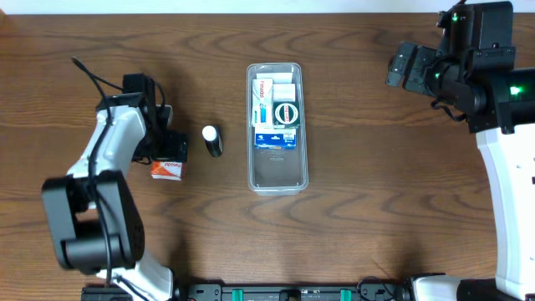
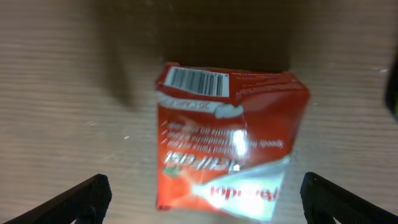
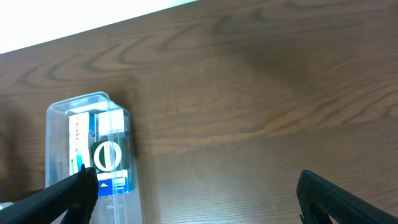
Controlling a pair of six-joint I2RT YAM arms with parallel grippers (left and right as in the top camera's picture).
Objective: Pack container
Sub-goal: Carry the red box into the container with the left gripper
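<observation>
As our left gripper hangs wide open astride the dented red box at left, we should centre it, sink lower and close gently on the sides. The clear container sits centrally to the right, its near half free, past a small bottle. Our right gripper, also open, idles far right.

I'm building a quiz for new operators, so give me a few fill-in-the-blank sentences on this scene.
The left gripper hovers over a ___ box. Between that box and the container lies a small black bottle with a ___ cap. The right gripper is ___, holding nothing.
Missing words: red; white; open.
</observation>
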